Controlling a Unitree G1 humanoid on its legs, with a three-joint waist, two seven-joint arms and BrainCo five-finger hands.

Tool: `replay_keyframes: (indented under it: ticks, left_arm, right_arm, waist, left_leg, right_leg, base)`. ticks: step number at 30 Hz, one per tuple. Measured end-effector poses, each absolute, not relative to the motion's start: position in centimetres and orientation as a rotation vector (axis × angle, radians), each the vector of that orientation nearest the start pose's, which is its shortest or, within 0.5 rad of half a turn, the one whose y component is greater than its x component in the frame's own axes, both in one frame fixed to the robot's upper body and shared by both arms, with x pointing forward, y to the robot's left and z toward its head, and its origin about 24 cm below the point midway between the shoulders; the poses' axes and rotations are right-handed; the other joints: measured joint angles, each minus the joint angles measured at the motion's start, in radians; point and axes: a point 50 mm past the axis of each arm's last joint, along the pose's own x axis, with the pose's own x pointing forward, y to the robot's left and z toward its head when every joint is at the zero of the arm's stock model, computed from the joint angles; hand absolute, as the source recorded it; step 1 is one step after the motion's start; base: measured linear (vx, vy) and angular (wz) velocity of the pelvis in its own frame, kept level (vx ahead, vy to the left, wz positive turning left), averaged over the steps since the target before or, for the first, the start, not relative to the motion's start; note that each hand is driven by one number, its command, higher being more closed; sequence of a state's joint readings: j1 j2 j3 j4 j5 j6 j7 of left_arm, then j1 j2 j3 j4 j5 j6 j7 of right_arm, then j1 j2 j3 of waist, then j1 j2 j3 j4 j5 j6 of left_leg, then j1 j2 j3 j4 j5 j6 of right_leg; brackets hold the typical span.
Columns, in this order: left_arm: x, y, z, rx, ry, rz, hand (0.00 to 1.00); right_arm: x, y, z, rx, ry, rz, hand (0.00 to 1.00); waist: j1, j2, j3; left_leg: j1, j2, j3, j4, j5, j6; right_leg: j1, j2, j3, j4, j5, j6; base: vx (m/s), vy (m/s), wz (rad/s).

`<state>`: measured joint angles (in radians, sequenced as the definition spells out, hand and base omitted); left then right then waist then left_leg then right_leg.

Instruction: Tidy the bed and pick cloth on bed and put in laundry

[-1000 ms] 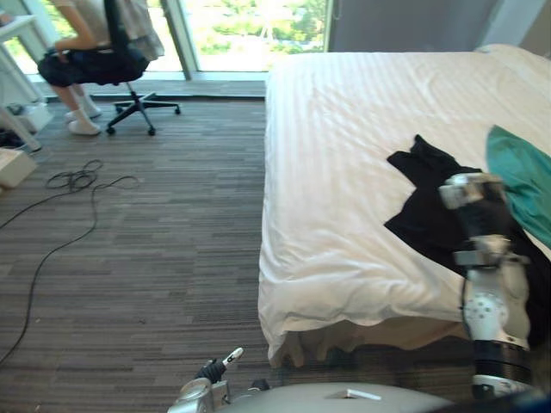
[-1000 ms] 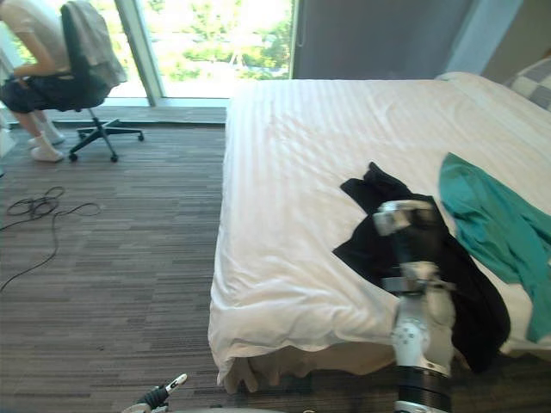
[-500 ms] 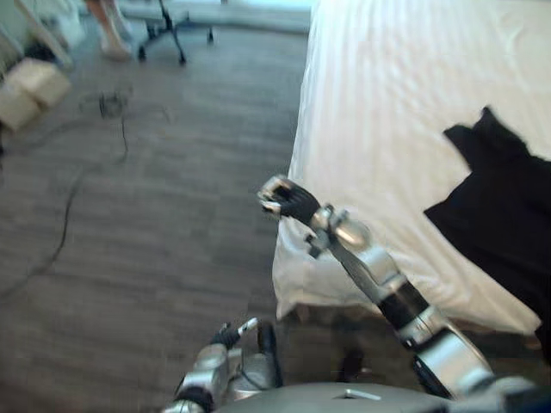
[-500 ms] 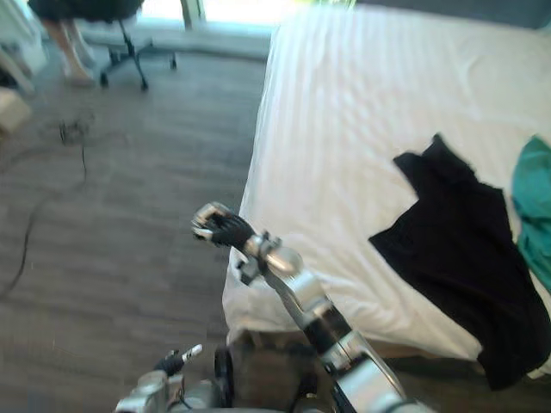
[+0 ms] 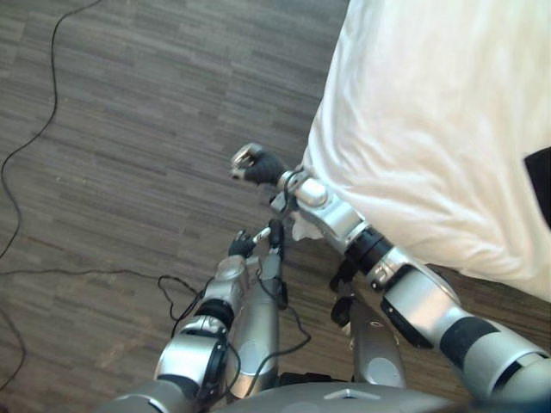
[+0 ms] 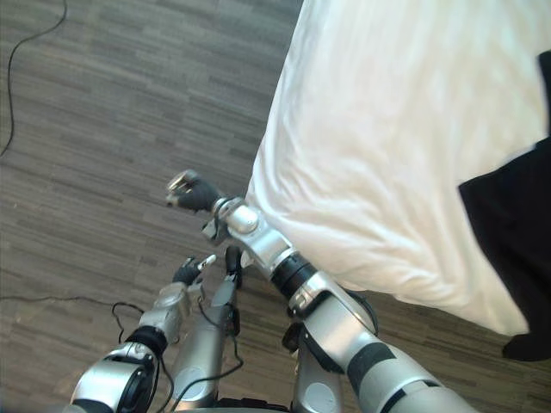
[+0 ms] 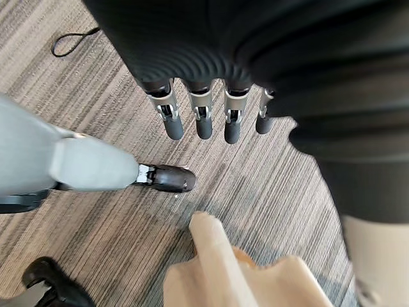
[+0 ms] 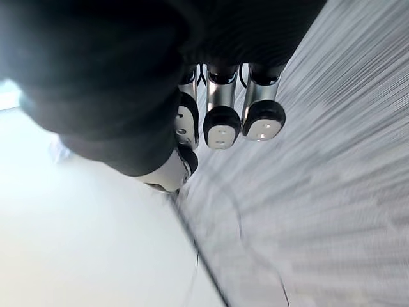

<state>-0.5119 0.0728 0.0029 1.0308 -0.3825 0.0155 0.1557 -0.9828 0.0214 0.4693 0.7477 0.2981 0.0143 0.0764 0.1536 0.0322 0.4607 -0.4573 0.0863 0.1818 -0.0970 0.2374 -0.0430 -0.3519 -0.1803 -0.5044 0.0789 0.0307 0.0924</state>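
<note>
Pulled right hand point(image 5: 252, 163) away from black cloth point(image 6: 516, 232) to mid-frame, curled on nothing — left hand point(image 5: 244, 246) slack-fingered just below — no garment yet lifted from bed point(image 5: 430, 120).

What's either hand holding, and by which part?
Nothing. Right hand curled empty over the floor by the bed; left hand open. Black cloth lies on the bed.

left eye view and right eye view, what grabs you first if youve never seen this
The white bed takes the upper right, its corner draping toward the carpet. The right hand, fingers curled on nothing, hangs over the carpet just off that corner, with the open left hand lower down. A black cloth lies on the bed at the right edge.
</note>
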Motion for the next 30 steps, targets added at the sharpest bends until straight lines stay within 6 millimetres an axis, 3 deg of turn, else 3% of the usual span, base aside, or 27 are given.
replay_keyframes:
  ticks: [4, 6, 9, 14, 16, 19, 20, 22, 24, 25, 26, 27, 28, 30]
  left_arm:
    - [32.7, 14.1, -2.7, -0.266, 0.522, 0.152, 0.0]
    - [33.3, 13.6, -2.1, -0.328, 0.52, 0.158, 0.0]
    - [33.5, 12.7, -1.6, -0.454, 0.515, 0.172, 0.0]
    - [33.4, 11.2, -1.0, -0.548, 0.502, 0.157, 0.0]
    - [33.7, 11.3, -0.4, -0.559, 0.478, 0.159, 0.0]
    - [34.1, 11.6, 0.4, -0.592, 0.443, 0.17, 0.0]
    - [34.1, 11.9, 0.4, -0.6, 0.441, 0.188, 0.0]
    - [33.8, 12.2, 0.0, -0.594, 0.45, 0.204, 0.0]
    - [33.0, 12.8, -1.0, -0.582, 0.477, 0.228, 0.0]
    - [32.7, 12.9, -1.5, -0.575, 0.488, 0.235, 0.0]
    - [32.1, 13.1, -2.2, -0.572, 0.508, 0.248, 0.0]
    - [30.9, 13.5, -3.6, -0.564, 0.551, 0.275, 0.0]
    - [30.3, 13.6, -4.2, -0.555, 0.572, 0.284, 0.0]
    - [27.7, 14.1, -7.0, -0.496, 0.678, 0.314, 0.0]
  right_arm:
    - [39.4, -2.3, 17.2, -0.153, -0.111, 0.434, 1.0]
    - [39.9, -3.2, 18.2, -0.125, -0.131, 0.369, 1.0]
    - [39.8, -3.0, 19.3, -0.102, -0.17, 0.367, 1.0]
    - [38.9, -2.2, 17.7, -0.1, -0.142, 0.438, 1.0]
    - [38.4, -1.3, 16.6, -0.079, -0.119, 0.479, 1.0]
    - [37.5, -1.2, 13.3, 0.068, -0.027, 0.529, 1.0]
    - [36.8, -1.2, 11.0, 0.172, 0.042, 0.531, 1.0]
    - [36.0, -2.0, 8.4, 0.283, 0.117, 0.504, 1.0]
    - [33.9, -3.2, 3.6, 0.375, 0.247, 0.47, 1.0]
    - [33.3, -3.6, 2.4, 0.414, 0.277, 0.439, 1.0]
    - [32.4, -4.6, 0.6, 0.467, 0.316, 0.379, 1.0]
    - [30.8, -6.8, -2.0, 0.532, 0.361, 0.265, 1.0]
    - [29.8, -7.6, -3.2, 0.551, 0.385, 0.219, 1.0]
    - [26.6, -11.7, -6.7, 0.586, 0.445, 0.043, 1.0]
  waist:
    - [0.006, 0.053, 0.029]
    - [0.005, 0.067, 0.037]
    - [0.003, 0.072, 0.039]
    - [-0.015, 0.066, 0.039]
    - [-0.038, 0.055, 0.043]
    - [-0.054, 0.032, 0.042]
    - [-0.059, 0.014, 0.042]
    - [-0.074, -0.001, 0.039]
    - [-0.094, -0.024, 0.033]
    - [-0.096, -0.032, 0.03]
    - [-0.104, -0.041, 0.025]
    - [-0.117, -0.06, 0.007]
    - [-0.122, -0.068, -0.01]
    - [-0.142, -0.085, -0.092]
  left_leg:
    - [-0.074, -0.001, 0.0, 0.0, 0.023, 0.002]
    - [-0.107, -0.002, 0.004, 0.0, 0.026, -0.006]
    - [-0.145, -0.002, 0.026, 0.0, 0.024, -0.007]
    - [-0.149, -0.014, 0.061, 0.0, 0.028, -0.003]
    - [-0.145, -0.015, 0.068, 0.001, 0.031, 0.001]
    - [-0.136, -0.012, 0.104, 0.037, 0.018, 0.0]
    - [-0.112, -0.009, 0.124, 0.05, 0.004, 0.01]
    - [-0.087, -0.006, 0.14, 0.065, -0.015, 0.016]
    - [-0.024, -0.001, 0.178, 0.077, -0.052, 0.026]
    - [-0.003, 0.0, 0.195, 0.077, -0.061, 0.027]
    - [0.029, 0.001, 0.213, 0.076, -0.074, 0.028]
    - [0.086, 0.002, 0.246, 0.07, -0.095, 0.029]
    - [0.105, 0.002, 0.255, 0.064, -0.102, 0.028]
    - [0.159, 0.003, 0.282, 0.04, -0.113, 0.025]
  right_leg:
    - [-0.108, -0.019, 0.013, 0.073, -0.013, -0.012]
    - [-0.16, -0.03, 0.02, 0.109, -0.022, -0.015]
    - [-0.232, -0.051, 0.03, 0.176, -0.045, -0.014]
    - [-0.296, -0.096, 0.052, 0.289, -0.091, -0.013]
    - [-0.304, -0.104, 0.053, 0.309, -0.099, -0.018]
    - [-0.293, -0.109, 0.067, 0.313, -0.098, -0.018]
    - [-0.275, -0.108, 0.077, 0.307, -0.098, -0.018]
    - [-0.245, -0.106, 0.081, 0.294, -0.097, -0.019]
    - [-0.184, -0.101, 0.093, 0.263, -0.094, -0.024]
    - [-0.166, -0.101, 0.097, 0.252, -0.092, -0.027]
    - [-0.136, -0.1, 0.098, 0.233, -0.087, -0.033]
    - [-0.08, -0.097, 0.099, 0.196, -0.077, -0.029]
    - [-0.062, -0.094, 0.102, 0.18, -0.071, -0.026]
    - [-0.006, -0.077, 0.108, 0.119, -0.053, -0.018]
  base:
    - [-0.07, 0.037, -0.06]
    - [-0.05, 0.028, -0.1]
    - [0.0, 0.018, -0.09]
    - [0.06, 0.004, -0.04]
    - [0.06, -0.01, -0.02]
    - [0.06, -0.008, -0.13]
    - [0.03, 0.0, -0.25]
    - [0.03, -0.002, -0.25]
    - [0.02, -0.002, -0.41]
    - [0.03, 0.005, -0.51]
    - [0.08, 0.019, -0.55]
    - [0.09, 0.022, -0.54]
    - [0.16, 0.025, -0.5]
    - [0.21, 0.015, -0.39]
